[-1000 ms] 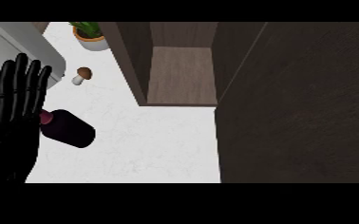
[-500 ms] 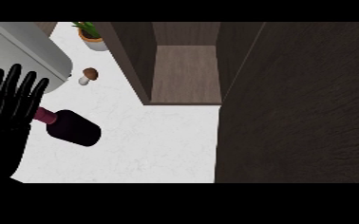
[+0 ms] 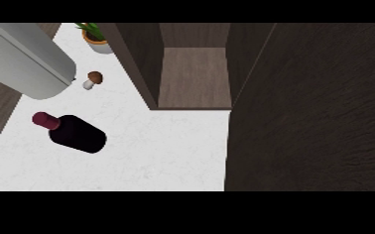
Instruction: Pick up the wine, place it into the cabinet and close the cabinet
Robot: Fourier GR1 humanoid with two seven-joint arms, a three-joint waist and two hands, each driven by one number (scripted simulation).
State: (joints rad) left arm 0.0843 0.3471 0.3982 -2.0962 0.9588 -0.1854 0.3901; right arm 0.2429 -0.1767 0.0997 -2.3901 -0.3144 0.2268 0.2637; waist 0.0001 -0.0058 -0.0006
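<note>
Head view: dark round wine btl (image 3: 77,134) on white marbled counter (image 3: 168,151); robot hand state unclear.

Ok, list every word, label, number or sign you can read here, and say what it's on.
None: there is no readable text anywhere in the head view.
The wine bottle shows a plain dark body and a maroon cap, with no label visible.
The cabinet, mushroom and potted plant carry no markings.
</note>
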